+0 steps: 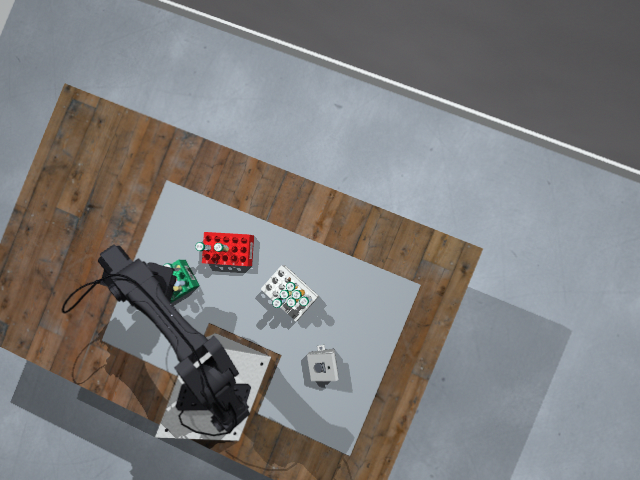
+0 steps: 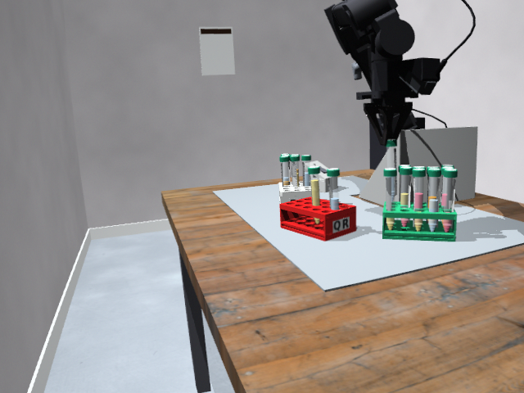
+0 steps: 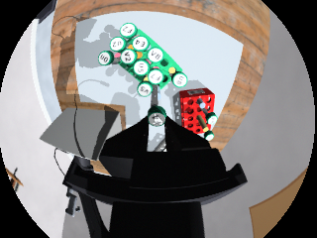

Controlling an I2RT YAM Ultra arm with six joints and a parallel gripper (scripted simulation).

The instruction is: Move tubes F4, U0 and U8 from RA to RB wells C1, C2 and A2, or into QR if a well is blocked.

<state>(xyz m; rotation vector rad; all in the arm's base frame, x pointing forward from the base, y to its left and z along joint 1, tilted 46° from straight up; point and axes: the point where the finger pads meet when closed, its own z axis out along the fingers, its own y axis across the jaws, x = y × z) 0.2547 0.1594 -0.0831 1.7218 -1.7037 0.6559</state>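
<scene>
My gripper [image 2: 387, 141] [image 3: 157, 119] is shut on a green-capped tube [image 2: 391, 157] [image 3: 157, 115], which hangs upright, raised near the end of the green rack RA [image 1: 189, 274] [image 2: 418, 214] [image 3: 167, 56]. The held cap's label is not readable with certainty. Its lower end overlaps the rack's tubes in view. RA holds several tubes, among them U0 [image 3: 105, 58] and U8 [image 3: 179, 79] at its outer edges. The white rack RB [image 1: 266, 287] [image 2: 291, 195] holds several green-capped tubes. The red rack QR [image 1: 227, 253] [image 2: 302, 219] [image 3: 188, 111] holds two tubes.
The grey DONE box [image 1: 330, 361] stands on the bench mat [image 1: 361, 330] to the right of the arm's base plate [image 1: 253, 356]. Its lamp's state is not clear. QR stands between RA and RB, towards the mat's far edge. The arm hides part of RA in the top view.
</scene>
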